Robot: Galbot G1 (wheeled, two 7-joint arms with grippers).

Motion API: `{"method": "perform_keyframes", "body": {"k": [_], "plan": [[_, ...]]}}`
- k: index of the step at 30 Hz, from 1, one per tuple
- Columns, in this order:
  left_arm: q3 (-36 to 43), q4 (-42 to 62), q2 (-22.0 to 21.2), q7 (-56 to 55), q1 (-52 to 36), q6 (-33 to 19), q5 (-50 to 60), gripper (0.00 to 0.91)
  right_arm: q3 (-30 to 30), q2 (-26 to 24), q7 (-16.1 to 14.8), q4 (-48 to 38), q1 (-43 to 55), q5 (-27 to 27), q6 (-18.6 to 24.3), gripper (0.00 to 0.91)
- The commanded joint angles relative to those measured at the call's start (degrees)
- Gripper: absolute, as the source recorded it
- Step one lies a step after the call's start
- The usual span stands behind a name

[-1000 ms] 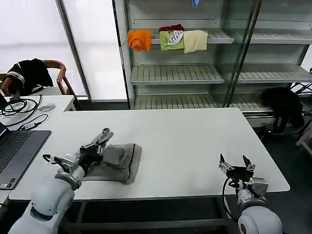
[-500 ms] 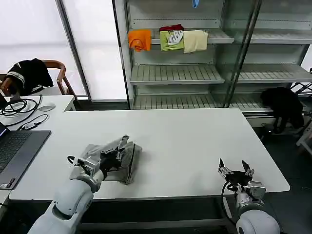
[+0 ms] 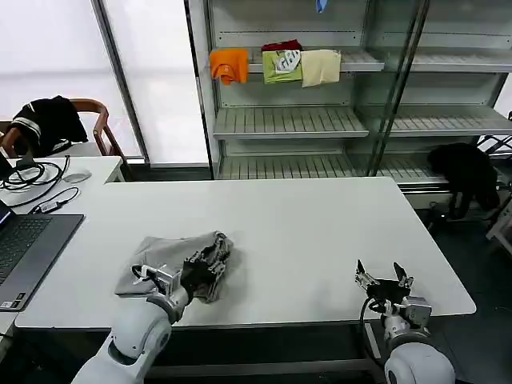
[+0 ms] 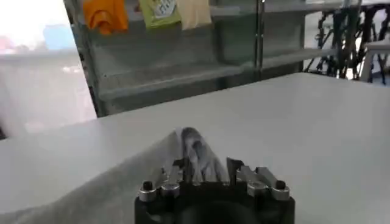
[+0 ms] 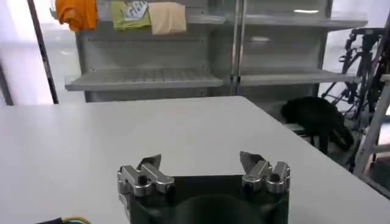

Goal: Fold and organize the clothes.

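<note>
Grey cotton short-sleeved shirt (image 3: 178, 258), bunched into a rough fold, lies on the white rectangular table (image 3: 320, 232) near its front-left corner, w/ the thick rolled edge on its right side. The left gripper (image 3: 206, 268) sits at the shirt's front-right edge, fingers pointing away from the robot & into the cloth. In the left wrist view the left gripper (image 4: 204, 171) has its fingertips (image 4: 177, 165) close together w/ a raised ridge of the grey shirt (image 4: 194, 148) pinched between them, so it is clamped on the fabric; rest of the cloth slopes away flat on the tabletop.

The right gripper (image 3: 382, 278) hovers over the table's front-right edge, well apart from the shirt, holding nothing. In the right wrist view the right gripper (image 5: 203, 169) shows its two metal fingertips (image 5: 149, 163) spread wide w/ bare table between them.

Behind the table, a grey metal shelving rack (image 3: 320, 120) carries folded orange, green & cream clothes (image 3: 276, 66) on its upper shelf. A dark laptop (image 3: 24, 248) rests on the left end of the table, next to a second desk w/ cables.
</note>
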Motion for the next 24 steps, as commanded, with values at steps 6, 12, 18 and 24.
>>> {"method": "perform_keyframes", "body": {"k": [6,12,18,24], "plan": [[-3.8,-8.7,-5.2,-8.5,-1.7,-1.0,-23.3,0.907,-0.8,-1.5,0.0,0.1,2.2,0.1,-0.7,0.907],[-12.9,-9.4,1.4,-9.2,-0.4,-0.9,-22.2,0.907,-2.1,-2.9,-0.1,-0.7,3.9,0.6,-0.8,0.907],[-20.0,-3.8,6.3,-8.8,2.2,-1.7,-21.1,0.907,-3.1,-3.7,-0.2,-1.4,5.0,1.5,-0.7,0.907],[-22.5,1.3,6.4,-7.2,3.6,-1.9,-20.4,0.907,-3.1,-4.4,-0.4,-1.7,5.3,2.0,-0.7,0.907]]}}
